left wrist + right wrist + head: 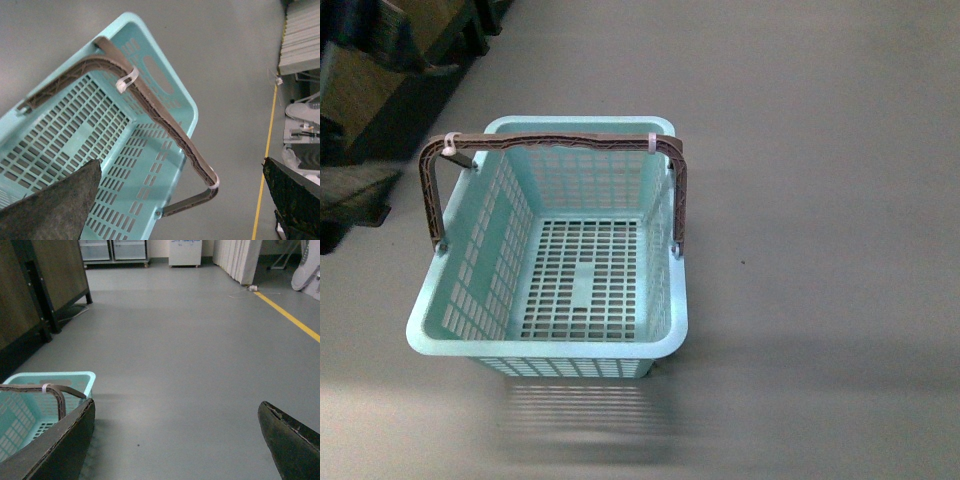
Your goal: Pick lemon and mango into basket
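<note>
A shop-like hall: grey floor (190, 340), yellow floor line (290, 316), glass-fronted display cabinets (114, 250).

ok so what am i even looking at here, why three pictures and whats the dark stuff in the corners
It is a two-armed robot with three cameras. One sits on its body and looks down at an empty aqua basket with brown handles on a grey floor. The other two ride on the wrists. The dark wedges are gripper fingers: the left gripper is to the left of the basket, the right gripper is beside it over the floor. Both are open and hold nothing. No fruit shows in any picture.
</note>
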You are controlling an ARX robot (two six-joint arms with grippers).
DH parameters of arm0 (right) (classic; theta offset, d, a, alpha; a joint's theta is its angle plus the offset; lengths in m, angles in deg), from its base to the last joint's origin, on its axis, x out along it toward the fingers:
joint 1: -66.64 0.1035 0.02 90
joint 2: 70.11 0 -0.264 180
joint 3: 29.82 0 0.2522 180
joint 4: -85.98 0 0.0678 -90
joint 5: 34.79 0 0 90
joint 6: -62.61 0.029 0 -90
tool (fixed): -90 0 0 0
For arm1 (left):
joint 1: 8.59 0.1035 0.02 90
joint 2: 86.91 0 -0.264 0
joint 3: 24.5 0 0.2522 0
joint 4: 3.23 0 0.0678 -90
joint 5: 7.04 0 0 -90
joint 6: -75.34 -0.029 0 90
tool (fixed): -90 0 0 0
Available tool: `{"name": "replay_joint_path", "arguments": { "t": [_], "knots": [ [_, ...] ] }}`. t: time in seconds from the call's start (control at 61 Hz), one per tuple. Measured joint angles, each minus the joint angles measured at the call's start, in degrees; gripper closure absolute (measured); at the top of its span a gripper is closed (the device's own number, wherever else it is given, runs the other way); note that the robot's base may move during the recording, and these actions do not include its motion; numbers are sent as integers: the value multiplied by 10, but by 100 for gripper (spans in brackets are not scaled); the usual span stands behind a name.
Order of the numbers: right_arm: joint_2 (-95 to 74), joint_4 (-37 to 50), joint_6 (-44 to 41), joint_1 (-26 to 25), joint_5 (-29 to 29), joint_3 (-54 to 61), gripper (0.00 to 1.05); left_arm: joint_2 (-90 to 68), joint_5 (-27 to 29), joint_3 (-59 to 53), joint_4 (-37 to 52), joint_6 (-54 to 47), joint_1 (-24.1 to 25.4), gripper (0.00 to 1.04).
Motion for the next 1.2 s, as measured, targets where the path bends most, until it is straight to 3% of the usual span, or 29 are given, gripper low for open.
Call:
{"name": "replay_joint_path", "arguments": {
  "t": [0.442, 0.836, 1.196],
  "knots": [
    [0, 0, 0, 0, 0, 0, 9, -316, 84, 298, -40, 159, -120, 7],
    [0, 0, 0, 0, 0, 0, 9, -389, 146, 420, -116, 177, -122, 8],
    [0, 0, 0, 0, 0, 0, 9, -414, 159, 463, -169, 213, -113, 64]
  ]
}}
